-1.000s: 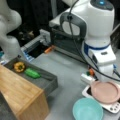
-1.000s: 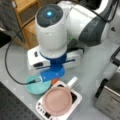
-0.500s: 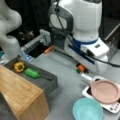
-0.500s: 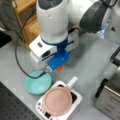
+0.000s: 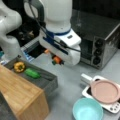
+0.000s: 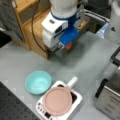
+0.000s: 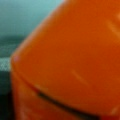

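— Where's your gripper (image 5: 57, 60) just now?

— Hanging under my wrist above the grey table (image 5: 67, 85), just off the near end of the dark tray (image 5: 47, 80). An orange carrot-like piece (image 5: 57, 59) sits right at it; in the wrist view that orange thing (image 7: 72, 62) fills nearly everything, so it lies pressed close under the camera.

— Clamped on it?

— Probably, since it hangs there with nothing under it, but my fingers are hidden and I cannot tell how wide they stand.

— What's around?

— In a front view, 2 vegetables in the tray toward the left: a yellow pepper (image 5: 19, 66) and a green one (image 5: 32, 73). Toward the right, well apart, a teal bowl (image 5: 87, 109) and a pink pan (image 5: 104, 91).
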